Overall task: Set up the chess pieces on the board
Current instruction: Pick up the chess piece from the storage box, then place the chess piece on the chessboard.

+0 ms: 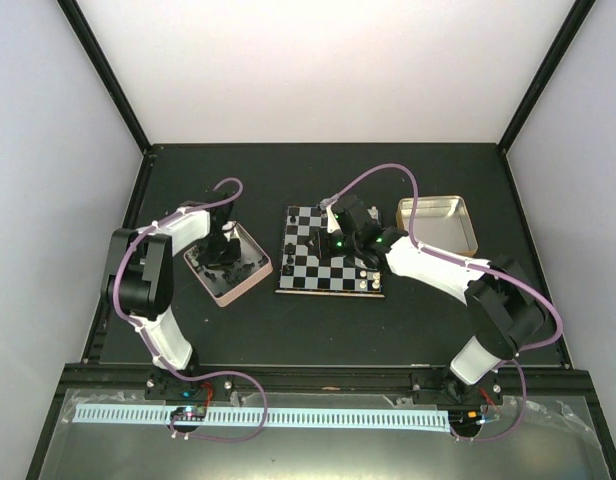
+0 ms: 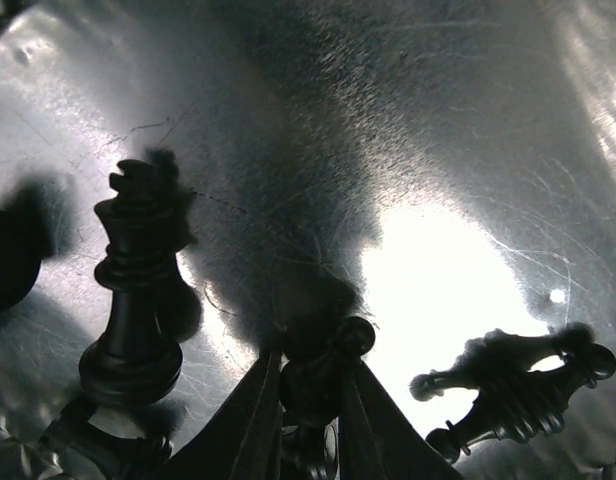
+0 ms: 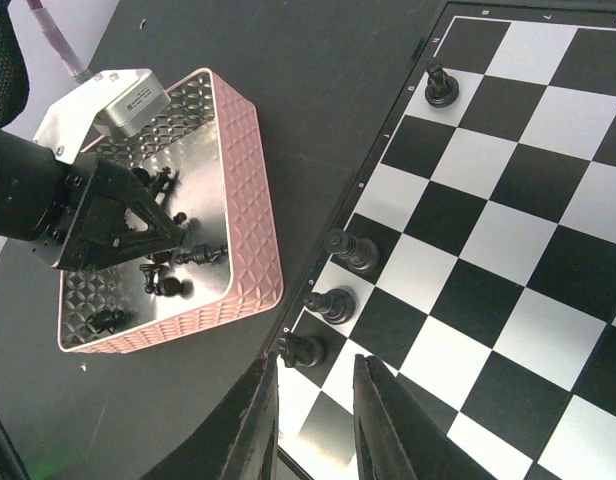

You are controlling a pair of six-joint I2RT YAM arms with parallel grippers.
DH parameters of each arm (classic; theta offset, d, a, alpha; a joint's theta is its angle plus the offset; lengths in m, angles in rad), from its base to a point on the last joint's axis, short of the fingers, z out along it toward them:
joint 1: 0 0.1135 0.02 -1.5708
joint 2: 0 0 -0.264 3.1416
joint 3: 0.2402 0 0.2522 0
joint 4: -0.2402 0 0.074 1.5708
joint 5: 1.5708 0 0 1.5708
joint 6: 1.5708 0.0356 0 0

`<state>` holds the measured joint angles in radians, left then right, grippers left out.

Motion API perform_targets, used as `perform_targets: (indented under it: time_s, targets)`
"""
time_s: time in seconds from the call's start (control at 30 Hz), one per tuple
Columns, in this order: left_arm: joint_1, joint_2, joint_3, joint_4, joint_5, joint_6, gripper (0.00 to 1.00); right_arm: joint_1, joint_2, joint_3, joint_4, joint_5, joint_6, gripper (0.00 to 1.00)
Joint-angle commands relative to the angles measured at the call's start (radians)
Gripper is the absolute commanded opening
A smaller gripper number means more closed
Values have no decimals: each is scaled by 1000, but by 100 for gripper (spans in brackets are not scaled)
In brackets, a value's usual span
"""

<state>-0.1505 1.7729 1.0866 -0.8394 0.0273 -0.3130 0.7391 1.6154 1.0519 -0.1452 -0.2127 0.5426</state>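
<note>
My left gripper (image 2: 310, 362) is down inside the pink-rimmed tin (image 1: 250, 285). Its two fingers press on either side of a small black chess piece (image 2: 311, 388). A taller black piece (image 2: 133, 300) lies on its side to its left, and one more (image 2: 518, 385) lies on its side to the right. The board (image 1: 331, 262) lies mid-table. My right gripper (image 3: 313, 400) hovers open over the board's corner nearest the tin, with nothing between its fingers. Three black pieces (image 3: 331, 304) stand in a row along that edge, and another (image 3: 439, 85) stands farther up it.
A gold-rimmed tin (image 1: 458, 235) sits right of the board. Small pale pieces (image 1: 368, 284) stand at the board's near right corner. In the right wrist view the pink tin's wall (image 3: 243, 180) stands just left of the board's edge.
</note>
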Motion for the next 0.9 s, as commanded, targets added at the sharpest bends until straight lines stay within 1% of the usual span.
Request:
perform_targets:
  time_s: [0.0, 0.2, 0.3, 0.37, 0.47, 0.57, 0.7, 0.8, 0.87]
  targets:
    - [6, -54, 29, -6, 22, 18, 13, -4, -33, -1, 13, -20, 11, 22]
    - [6, -170, 31, 8, 76, 35, 14, -4, -44, 12, 29, -89, 23, 24]
    - [5, -214, 25, 18, 126, 38, 14, -4, -49, 22, 40, -116, 29, 24]
    - [3, -259, 9, 48, 184, 41, 15, -4, -54, 25, 46, -137, 29, 24]
    - [-3, -325, -34, 132, 311, 41, 16, -8, -59, 37, 63, -201, 36, 26]
    - [-28, -388, -81, 221, 431, 27, 17, -9, -56, 59, 93, -305, 58, 31]
    - [-77, -458, -149, 324, 502, 13, 18, -9, -15, 114, 109, -432, 108, 39]
    - [-119, -512, -194, 382, 536, 13, 18, -9, 16, 144, 106, -460, 144, 46]
    - [-144, -552, -217, 417, 559, 14, 18, -9, 28, 156, 106, -471, 159, 48]
